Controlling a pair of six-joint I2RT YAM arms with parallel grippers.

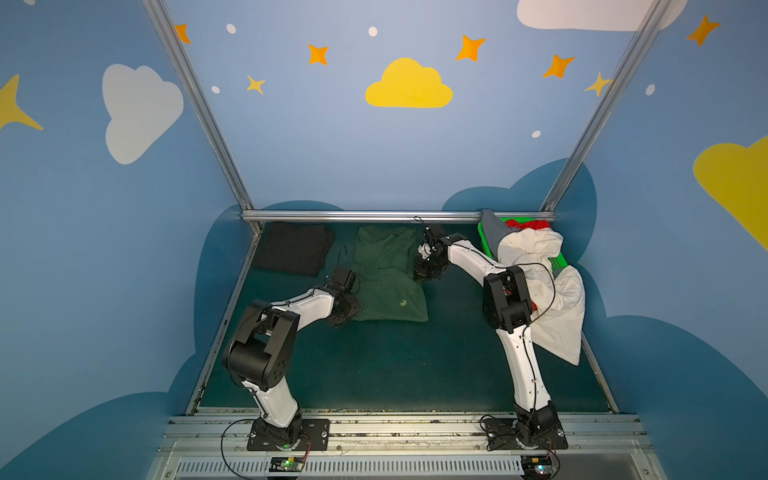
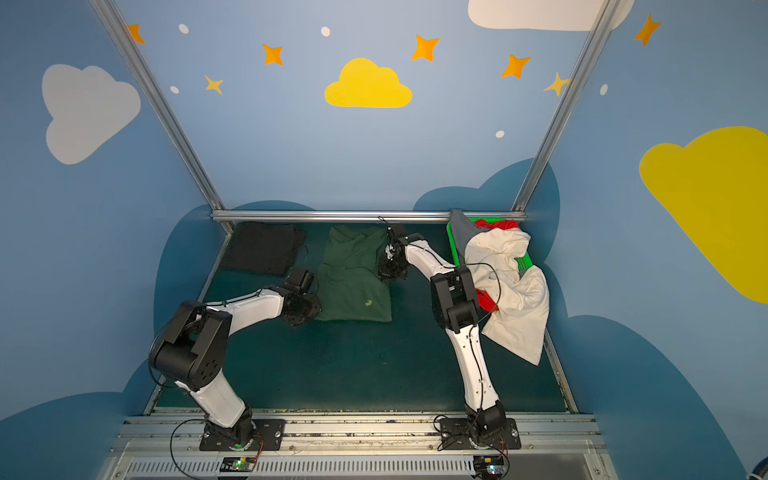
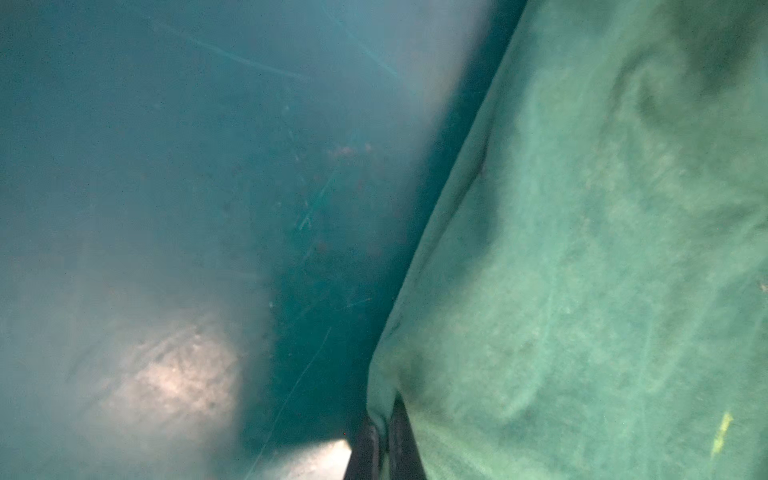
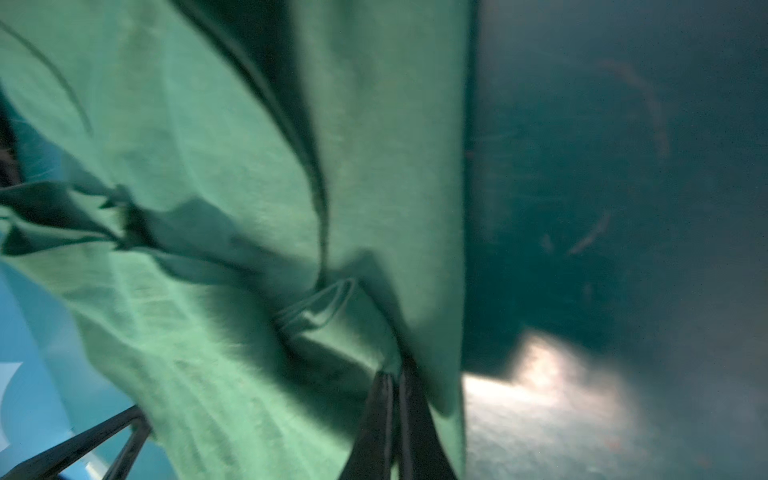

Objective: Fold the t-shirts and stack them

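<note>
Dark green t-shirt [image 1: 388, 286] — left jaws pinch its left edge, right jaws its right edge.

The left arm [image 1: 309, 305] and right arm [image 1: 519, 365] are made of white shells joined by black joint housings. Thin black cables [image 1: 222, 445] are looped at the black base plates [image 1: 311, 428], which are fixed with silver screws. Dark narrow fingers [image 4: 374, 424] are fitted.
</note>
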